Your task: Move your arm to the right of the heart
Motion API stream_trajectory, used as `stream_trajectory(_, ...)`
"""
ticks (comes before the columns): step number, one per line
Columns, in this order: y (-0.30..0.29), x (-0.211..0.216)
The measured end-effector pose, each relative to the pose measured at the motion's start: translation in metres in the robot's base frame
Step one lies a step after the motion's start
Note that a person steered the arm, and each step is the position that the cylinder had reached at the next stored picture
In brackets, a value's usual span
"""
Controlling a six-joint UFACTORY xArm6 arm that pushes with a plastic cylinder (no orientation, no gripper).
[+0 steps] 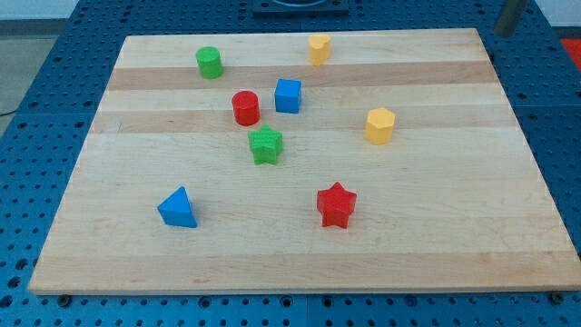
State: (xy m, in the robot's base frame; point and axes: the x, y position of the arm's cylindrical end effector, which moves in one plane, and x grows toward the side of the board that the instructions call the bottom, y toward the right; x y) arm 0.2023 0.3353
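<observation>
A yellow heart (318, 48) sits near the top edge of the wooden board (454, 227), a little right of centre. A dark rod comes in at the view's top right, and my tip (501, 34) is just past the board's top right corner. It is far to the right of the heart and touches no block. A blue cube (288, 95) and a red cylinder (245, 107) lie below and left of the heart.
A green cylinder (210, 62) is at the top left. A green star (266, 144) is near the centre and a yellow hexagonal block (379, 125) is to the right. A blue triangle (177, 208) and a red star (336, 204) lie lower down.
</observation>
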Motion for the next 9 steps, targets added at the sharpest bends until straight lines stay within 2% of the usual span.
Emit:
stream_trajectory(2, 0.000, 0.002)
stream_trajectory(3, -0.020, 0.005)
stream_trajectory(5, -0.139, 0.005)
stream_trajectory(7, -0.126, 0.005)
stream_trajectory(9, -0.150, -0.009)
